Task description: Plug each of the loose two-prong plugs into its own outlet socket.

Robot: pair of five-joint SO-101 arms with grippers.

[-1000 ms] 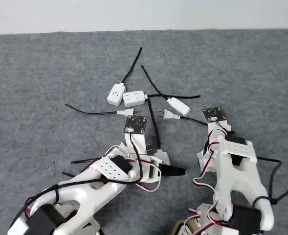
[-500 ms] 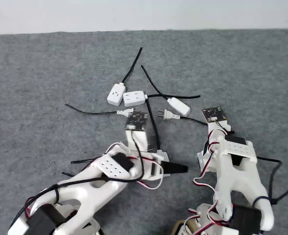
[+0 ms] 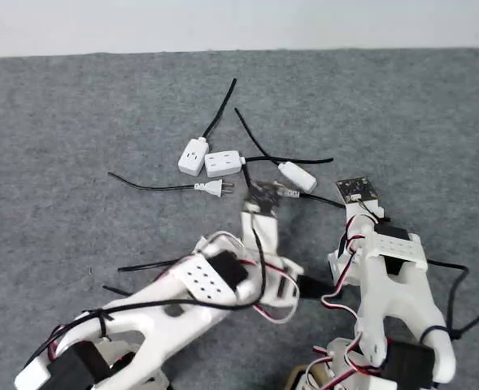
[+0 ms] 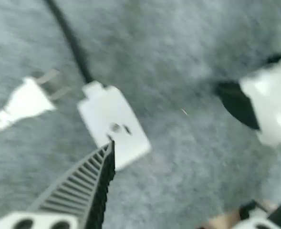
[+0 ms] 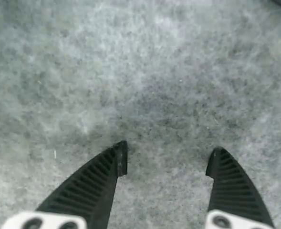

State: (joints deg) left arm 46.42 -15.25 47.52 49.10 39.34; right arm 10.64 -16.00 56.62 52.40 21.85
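Note:
Four white outlet sockets lie on the grey carpet: one [image 3: 193, 156] at the left, a second [image 3: 223, 163] beside it, a third [image 3: 297, 176] to the right on a black cable, and a fourth nearer the front. One white two-prong plug [image 3: 213, 188] lies below the left pair. My left gripper [image 4: 178, 186] hangs open over the fourth socket, with a fingertip [image 4: 109, 152] at the socket's end. A second plug [image 4: 23, 102] lies right beside that socket. My right gripper [image 5: 169, 157] stands open above bare carpet with nothing between its fingers.
Black cables [image 3: 219, 110] trail from the sockets and plugs across the carpet. The right arm's white body [image 3: 389, 268] stands close beside the left arm's wrist [image 3: 263, 199]. The carpet's [image 3: 76, 106] far left part holds nothing.
The left arm has swung to the right, from near the left plug to over the right plug and fourth socket. The right arm has not moved.

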